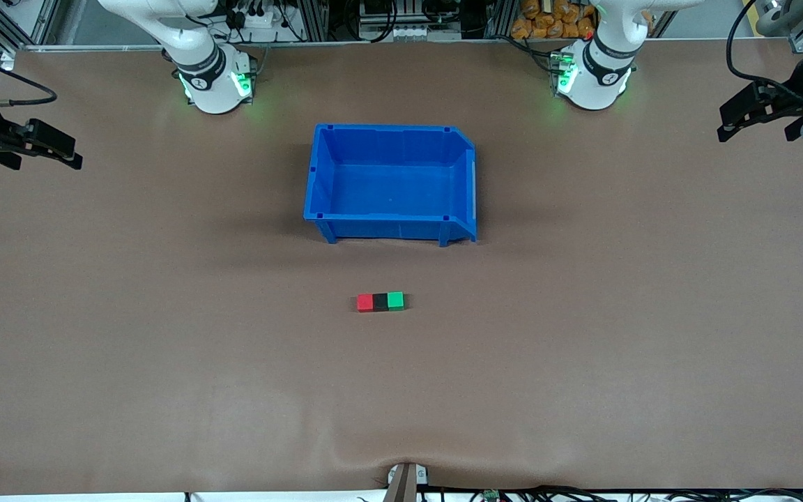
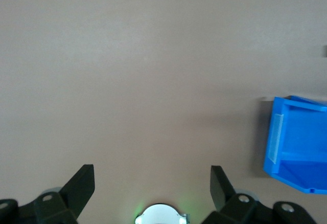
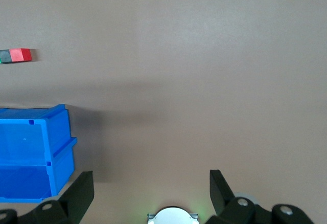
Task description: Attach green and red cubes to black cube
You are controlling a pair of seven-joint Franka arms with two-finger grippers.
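Front view shows the red cube (image 1: 365,302), the black cube (image 1: 380,302) and the green cube (image 1: 395,300) lying in one row on the brown desk (image 1: 164,348), each touching the next, with the black one in the middle. The red cube sits toward the right arm's end of the desk and the green one toward the left arm's end. The row lies about midway between the desk's two ends, nearer to the front camera than the blue bin (image 1: 391,183) and apart from it.

The left tool (image 1: 757,115) hangs released over the desk's edge at the left arm's end, fingers (image 2: 82,185) spread wide with nothing between them. The right tool (image 1: 42,145) hangs over the edge at the right arm's end, likewise released and holding nothing. Both arms wait, well apart from the cubes.
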